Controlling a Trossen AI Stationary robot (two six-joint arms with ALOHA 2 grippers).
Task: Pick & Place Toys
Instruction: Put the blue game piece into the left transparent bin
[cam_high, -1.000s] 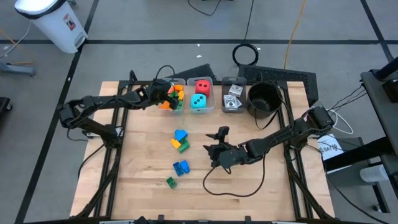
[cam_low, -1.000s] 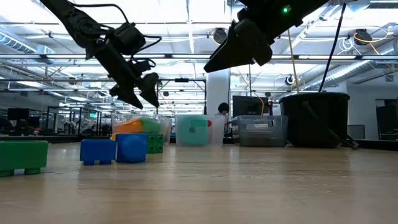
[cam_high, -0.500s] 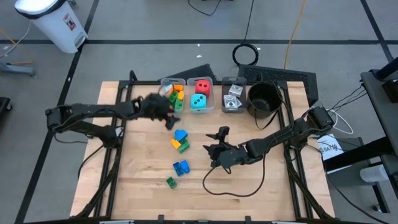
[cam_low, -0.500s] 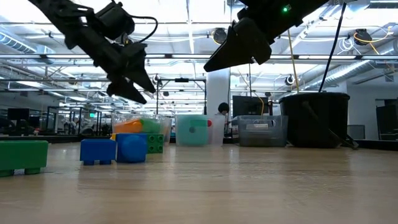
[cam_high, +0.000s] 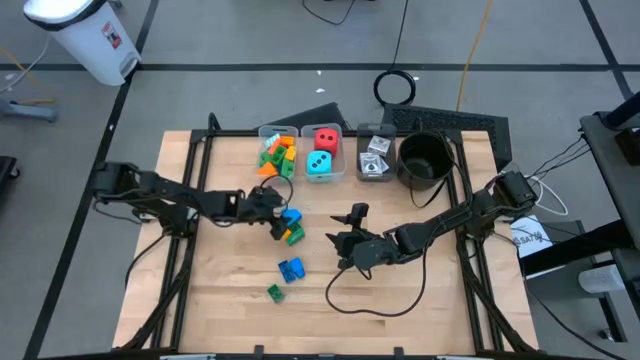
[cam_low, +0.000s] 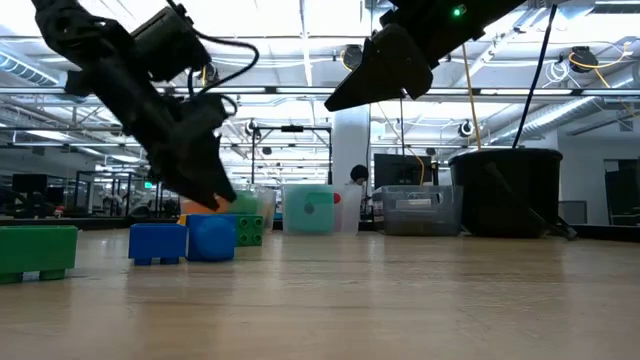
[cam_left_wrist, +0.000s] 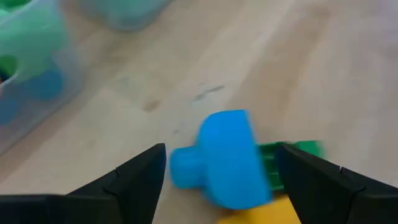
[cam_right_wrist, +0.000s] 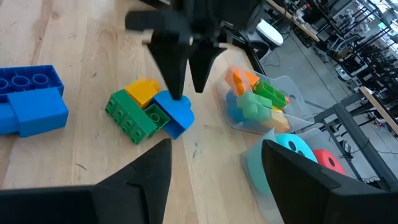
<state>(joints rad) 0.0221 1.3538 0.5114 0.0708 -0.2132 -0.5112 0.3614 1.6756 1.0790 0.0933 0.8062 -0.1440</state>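
Observation:
A light-blue brick (cam_left_wrist: 227, 158) lies on the table against a yellow one (cam_right_wrist: 142, 91) and a green one (cam_right_wrist: 130, 115), at mid-table (cam_high: 291, 224). My left gripper (cam_high: 274, 208) slants down just left of and above this pile. It is open, with a finger on either side of the light-blue brick and nothing held. A pair of dark-blue bricks (cam_high: 291, 268) and a small green brick (cam_high: 274, 292) lie nearer the front edge. My right gripper (cam_high: 344, 243) hangs open above the table right of the pile, holding nothing.
Along the far edge stand a clear bin of bricks (cam_high: 279, 153), a bin with a red and a teal die (cam_high: 323, 150), a bin of cards (cam_high: 375, 154) and a round black pot (cam_high: 424, 160). Bare wood lies along the front edge and the right side.
My left gripper has swung from over the brick bin toward the table's near edge and come down, and now stands over the light-blue brick. The bricks on the table and my right arm have kept still.

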